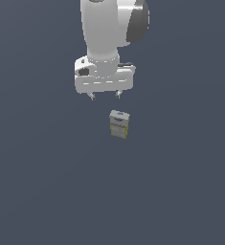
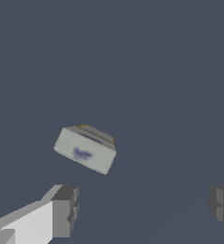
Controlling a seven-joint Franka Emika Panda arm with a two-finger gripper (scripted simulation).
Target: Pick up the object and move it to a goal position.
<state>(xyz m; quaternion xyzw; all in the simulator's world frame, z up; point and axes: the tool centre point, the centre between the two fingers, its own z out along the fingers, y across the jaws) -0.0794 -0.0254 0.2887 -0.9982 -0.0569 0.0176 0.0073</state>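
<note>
Box off-centre under open gripper

Gripper (image 1: pixel 105 95) is hanging above the floor (image 1: pixel 42 191), jaws spread, holding nothing. Box (image 1: pixel 119 124) is standing upright below, slightly toward the exterior view's right. Descending uncorrected, one finger (image 2: pixel 65 210) is risking clipping and toppling it.

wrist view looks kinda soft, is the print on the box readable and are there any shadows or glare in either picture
Wrist view: the box is soft-edged, its bluish top marking a smear, not readable; no cast shadow shows around it. Exterior view: flat, even light, no shadow under the box or the end effector; only soft shading on the white arm, no harsh glare.
</note>
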